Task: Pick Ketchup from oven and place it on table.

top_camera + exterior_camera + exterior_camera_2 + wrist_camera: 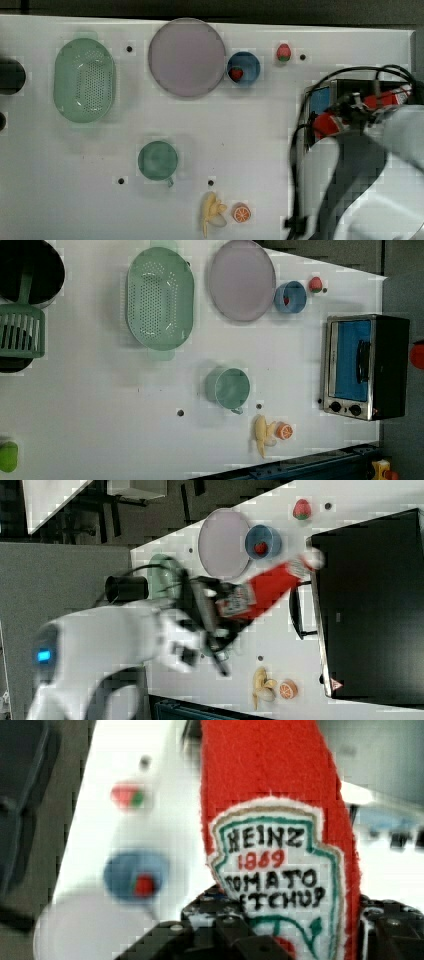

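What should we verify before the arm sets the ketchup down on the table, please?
1. Bottle held: ok. The gripper is closed on the Ketchup at its label end.
2. Bottle out of the oven: ok, it hangs beside it in the right view.
3. Bottle pose: not ok, it is tilted, cap toward the oven.
4. Free spot: ok, bare table between the green cup and the oven in the top view.
5. Cable near the oven front: cannot tell whether it will snag.

White arm (100, 630) outstretched, pincer (220, 607) seemingly clamped around its load.
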